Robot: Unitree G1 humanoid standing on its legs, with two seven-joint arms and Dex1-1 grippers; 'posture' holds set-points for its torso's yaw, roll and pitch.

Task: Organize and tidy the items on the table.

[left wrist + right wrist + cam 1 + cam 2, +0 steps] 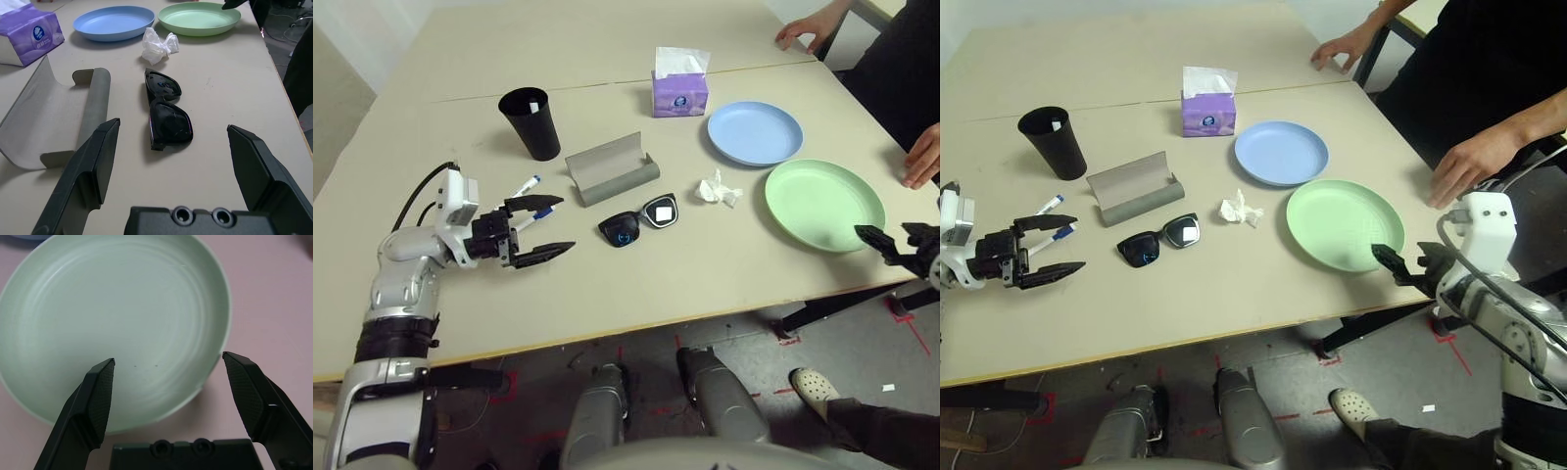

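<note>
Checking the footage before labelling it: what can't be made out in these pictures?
- Markers: partly hidden behind the left tool in both eye views.
- Black cup: contents too small to identify, eye views.
- Person's hand: cut by the left eye picture's edge.
- Tissue box: cropped in the left wrist view.

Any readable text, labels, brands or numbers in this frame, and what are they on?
No text can be read.
Purple tissue box: a round blue logo on its side, lettering too small to read.
Black sunglasses: a white square shows on one lens, no writing legible.
Markers: no legible print.
</note>
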